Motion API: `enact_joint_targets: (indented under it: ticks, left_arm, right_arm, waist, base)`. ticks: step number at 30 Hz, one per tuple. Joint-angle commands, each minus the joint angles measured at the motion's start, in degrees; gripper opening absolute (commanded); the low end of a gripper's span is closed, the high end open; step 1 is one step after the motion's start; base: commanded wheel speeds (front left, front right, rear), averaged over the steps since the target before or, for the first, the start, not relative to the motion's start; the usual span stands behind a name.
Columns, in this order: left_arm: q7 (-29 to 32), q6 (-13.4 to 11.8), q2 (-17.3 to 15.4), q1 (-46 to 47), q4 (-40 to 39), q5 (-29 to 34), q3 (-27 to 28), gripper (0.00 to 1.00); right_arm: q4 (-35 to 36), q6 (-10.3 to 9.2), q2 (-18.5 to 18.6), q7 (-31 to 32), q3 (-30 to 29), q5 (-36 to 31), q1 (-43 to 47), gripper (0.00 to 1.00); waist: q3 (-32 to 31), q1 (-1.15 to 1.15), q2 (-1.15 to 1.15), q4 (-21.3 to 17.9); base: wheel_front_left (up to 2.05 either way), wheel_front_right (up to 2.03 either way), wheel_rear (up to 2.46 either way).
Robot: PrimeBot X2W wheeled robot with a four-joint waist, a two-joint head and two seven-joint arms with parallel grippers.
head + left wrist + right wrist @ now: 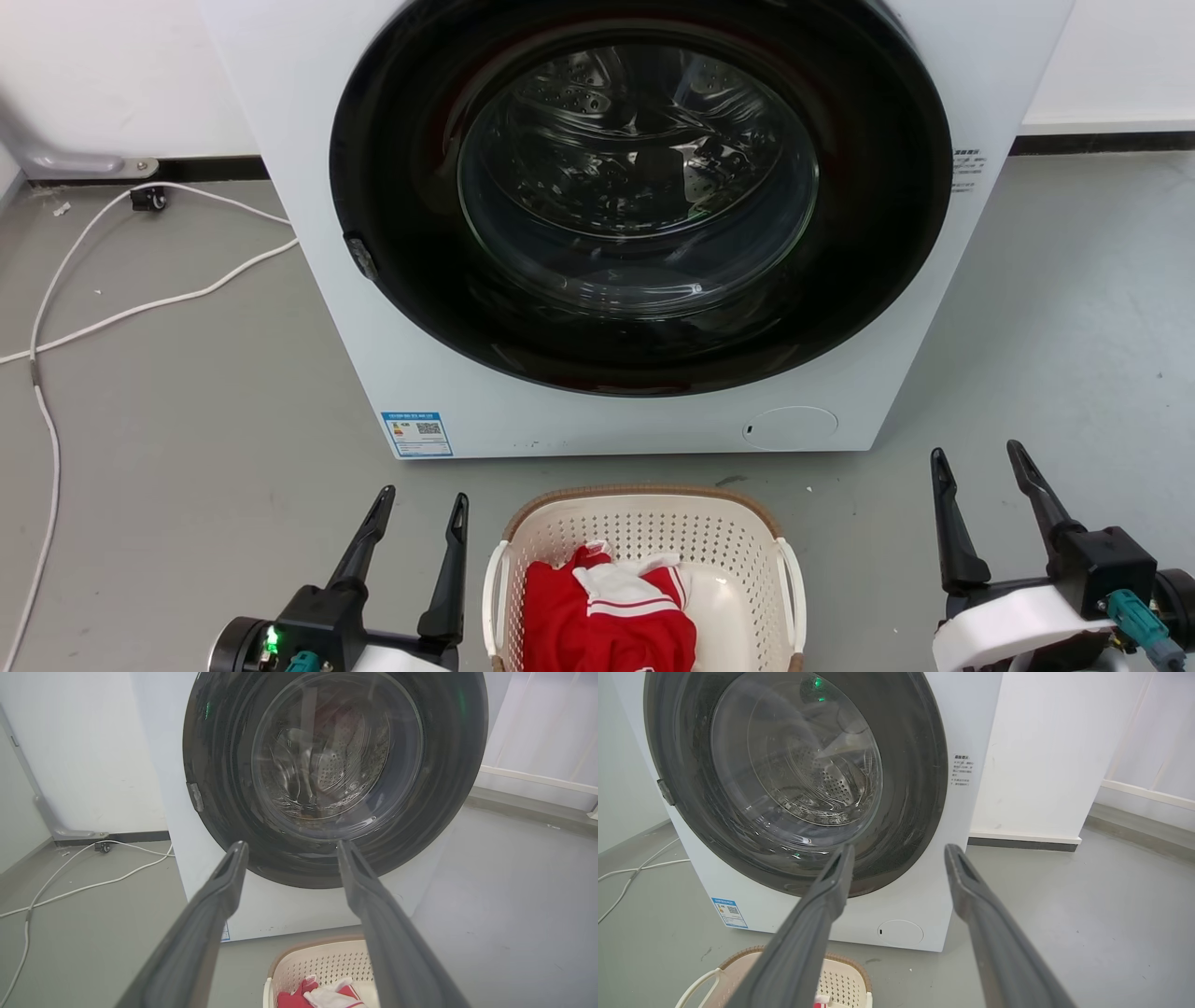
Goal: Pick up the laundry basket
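Observation:
The laundry basket (644,537), cream-white and perforated with a brown rim and white side handles, stands on the floor at the bottom centre of the head view, holding red and white cloth (607,611). My left gripper (422,502) is open just left of the basket, fingers pointing up and empty. Further off on the right, my right gripper (977,457) is also open and empty. The left wrist view catches the basket (322,963) low between the fingers of the left gripper (289,847). In the right wrist view the basket (845,977) sits at the lower left behind the right gripper (899,851).
A white washing machine (467,392) with a shut dark round glass door (639,196) stands directly behind the basket. White cables (140,303) trail over the grey floor at left. Bare grey floor (1055,308) lies right of the machine, with a white wall behind.

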State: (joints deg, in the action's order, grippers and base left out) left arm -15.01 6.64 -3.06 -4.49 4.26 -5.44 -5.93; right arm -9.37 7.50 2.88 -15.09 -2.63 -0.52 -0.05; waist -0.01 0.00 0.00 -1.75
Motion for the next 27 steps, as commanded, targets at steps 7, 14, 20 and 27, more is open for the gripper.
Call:
enact_joint_targets:
  ticks: [7,14,20,27]
  left_arm:
    - [-0.2,0.4,0.2,0.2,0.3,0.0,0.8,1.0]
    - [-0.2,0.6,0.2,0.3,0.5,0.0,0.8,1.0]
    - [-0.2,0.6,0.2,-0.3,1.6,-1.1,0.8,1.0]
    - [-0.2,0.6,0.2,3.6,4.6,-0.1,2.1,1.0]
  right_arm:
    - [-0.3,-0.02,0.0,-0.1,-0.1,0.0,-0.8,1.0]
    - [-0.4,-0.02,0.0,-0.1,-0.2,0.4,-0.7,1.0]
    - [-0.4,-0.02,0.0,-0.1,0.4,-0.1,-0.9,1.0]
    - [-0.9,-0.02,0.0,-0.1,1.3,0.1,-4.5,1.0]
  waist:
    - [0.0,0.0,0.0,0.2]
    - [-0.1,0.0,0.0,0.4]
    - [0.7,0.0,0.0,0.3]
    - [7.9,0.0,0.0,-0.1]
  base:
    - [0.0,0.0,0.0]
    - [0.0,0.0,0.0]
    - [0.0,0.0,0.0]
    - [0.0,0.0,0.0]
